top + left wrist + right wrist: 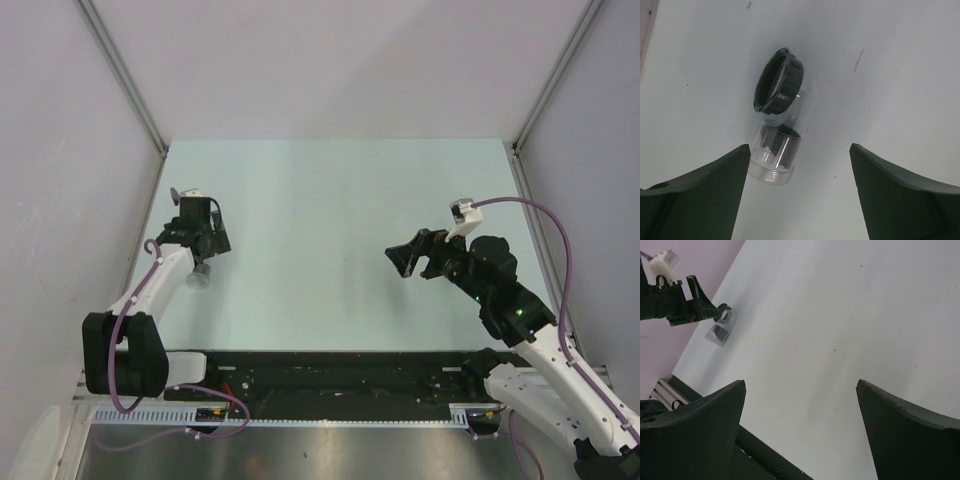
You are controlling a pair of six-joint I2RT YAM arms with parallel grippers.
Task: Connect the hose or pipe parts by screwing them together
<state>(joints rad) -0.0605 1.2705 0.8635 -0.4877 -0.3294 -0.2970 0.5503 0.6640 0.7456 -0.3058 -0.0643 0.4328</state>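
Observation:
The hose or pipe parts lie together on the pale table at the left: a dark round ring (777,82) leaning on a clear, silvery short tube with a threaded end (774,157). From above they are one small piece (200,275); the right wrist view shows them far off (720,330). My left gripper (800,146) hangs over them, open, with the threaded tube just off its left fingertip (737,160) and touching neither finger. My right gripper (408,258) is open over bare table at the right, nothing between its fingers (801,381).
Grey walls close in the table on the left (60,150), back and right. A black rail (330,375) runs along the near edge between the arm bases. Purple cables (555,240) loop off both arms.

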